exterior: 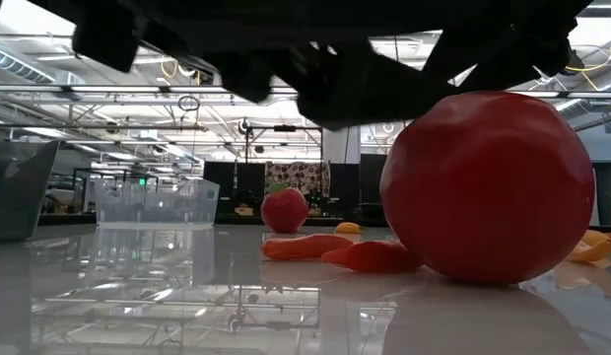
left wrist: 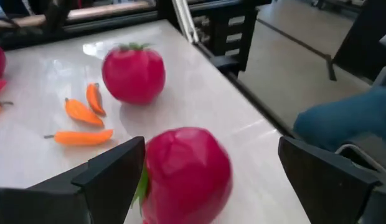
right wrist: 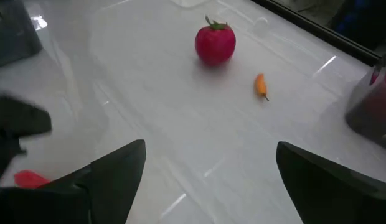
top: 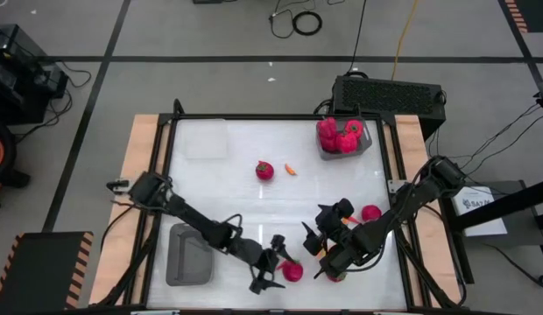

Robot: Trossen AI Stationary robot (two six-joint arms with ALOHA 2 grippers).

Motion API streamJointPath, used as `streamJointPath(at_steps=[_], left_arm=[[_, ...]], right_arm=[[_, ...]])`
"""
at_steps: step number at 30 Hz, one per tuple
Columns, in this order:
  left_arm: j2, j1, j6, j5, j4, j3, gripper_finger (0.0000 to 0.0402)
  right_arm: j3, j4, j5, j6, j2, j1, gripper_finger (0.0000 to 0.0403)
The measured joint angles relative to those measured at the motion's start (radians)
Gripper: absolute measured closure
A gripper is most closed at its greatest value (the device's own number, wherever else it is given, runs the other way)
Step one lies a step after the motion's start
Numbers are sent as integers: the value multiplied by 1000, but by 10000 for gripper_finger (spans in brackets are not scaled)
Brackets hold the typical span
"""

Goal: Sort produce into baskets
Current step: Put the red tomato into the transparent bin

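Note:
My left gripper (top: 276, 265) is open near the table's front edge. A round red fruit (left wrist: 187, 174) rests on the table between its fingers, close to one finger (left wrist: 115, 171). Past it lie a second red fruit (left wrist: 134, 73) and three orange chillies (left wrist: 81, 112). My right gripper (top: 320, 229) hangs open above the table right of centre, holding nothing. It looks toward a red fruit (right wrist: 215, 42) and an orange chilli (right wrist: 261, 85) at the table's middle. A grey basket (top: 343, 149) at the far right holds red peppers (top: 340, 134). My left gripper has the red fruit's side (left wrist: 149, 180) right beside one finger. I cannot tell whether the finger touches it. The fruit sits on the table.
A clear basket (top: 206, 138) stands at the far left, and a grey basket (top: 188, 254) at the near left. Another red fruit (top: 370, 213) lies near the right arm. In the low view, orange and red chillies (exterior: 305, 245) lie beside the big near fruit (exterior: 488, 187).

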Motion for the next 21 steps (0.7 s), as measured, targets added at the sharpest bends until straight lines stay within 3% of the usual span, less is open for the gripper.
streamJointPath(at_steps=[17, 21], left_arm=[[68, 13, 5, -34, -20, 57, 27], [83, 17, 4, 23, -16, 58, 27]], right_arm=[[0, 39, -32, 17, 0, 9, 51], [0, 49, -24, 16, 0, 9, 51]])
